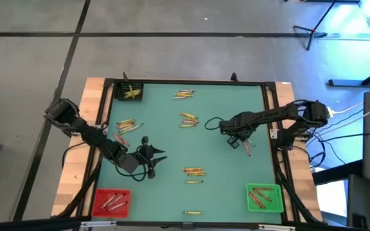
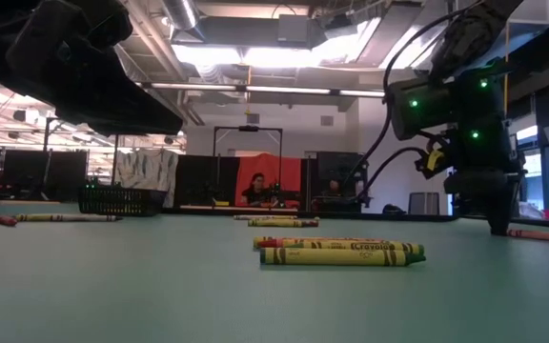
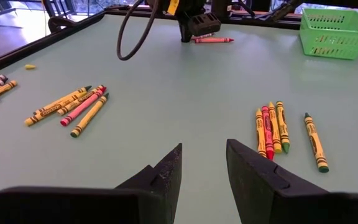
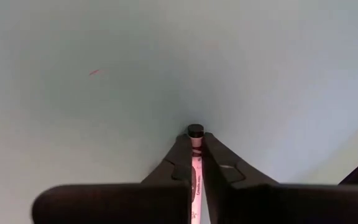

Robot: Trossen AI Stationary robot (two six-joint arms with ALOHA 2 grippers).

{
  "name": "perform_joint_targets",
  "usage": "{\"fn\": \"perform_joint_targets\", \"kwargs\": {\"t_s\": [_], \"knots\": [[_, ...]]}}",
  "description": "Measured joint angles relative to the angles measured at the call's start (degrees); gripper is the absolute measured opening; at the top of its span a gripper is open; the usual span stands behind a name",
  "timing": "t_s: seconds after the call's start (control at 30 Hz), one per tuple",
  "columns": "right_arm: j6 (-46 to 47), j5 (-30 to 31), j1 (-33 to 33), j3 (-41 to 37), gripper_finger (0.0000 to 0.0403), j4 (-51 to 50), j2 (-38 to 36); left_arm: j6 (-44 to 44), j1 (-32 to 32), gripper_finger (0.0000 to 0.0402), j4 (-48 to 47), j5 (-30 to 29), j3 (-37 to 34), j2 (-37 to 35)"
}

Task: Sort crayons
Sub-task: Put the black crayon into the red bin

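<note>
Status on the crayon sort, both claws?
Right claw shut on a red crayon, at the mat. Left claw open, empty, hovering. Nothing in the way.

Layout, high view, table centre as clock hub: small black mesh bin (image 1: 132,92) at 11, red mesh bin (image 1: 112,201) at 7, green mesh bin (image 1: 264,197) at 5. Thin wax crayons scattered on the teal table mat (image 1: 223,186): clusters at 12 (image 1: 184,94), centre (image 1: 188,120), 9 (image 1: 127,125), 6 (image 1: 194,172). Left gripper (image 1: 160,154) at 8, right gripper (image 1: 232,142) at 3, on a pink crayon (image 4: 195,180).
</note>
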Motion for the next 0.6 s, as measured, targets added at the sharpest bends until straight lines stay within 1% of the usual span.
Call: {"fn": "perform_joint_targets", "kwargs": {"t_s": [0.13,0.23,0.4,0.5,0.6], "knots": [[-0.23,1.97,1.40,-0.30,0.0007,0.31,-2.14,-0.03,0.00,0.0110,0.25,0.00,0.00,0.00],[-0.20,1.98,2.77,-0.24,0.0007,0.27,-4.61,-0.05,0.00,0.0110,0.39,-0.20,0.00,0.00],[-0.22,2.99,6.80,-0.20,0.0005,0.27,-8.65,-0.09,0.15,0.0110,1.98,-0.46,0.00,0.00],[-0.24,4.17,9.69,-0.20,0.0004,2.00,-10.76,-0.28,0.19,0.0110,2.54,-0.28,0.00,0.00],[-0.56,6.75,12.74,-0.17,0.0001,5.97,-12.17,-0.42,0.39,0.0110,2.52,0.80,0.00,0.00]]}}
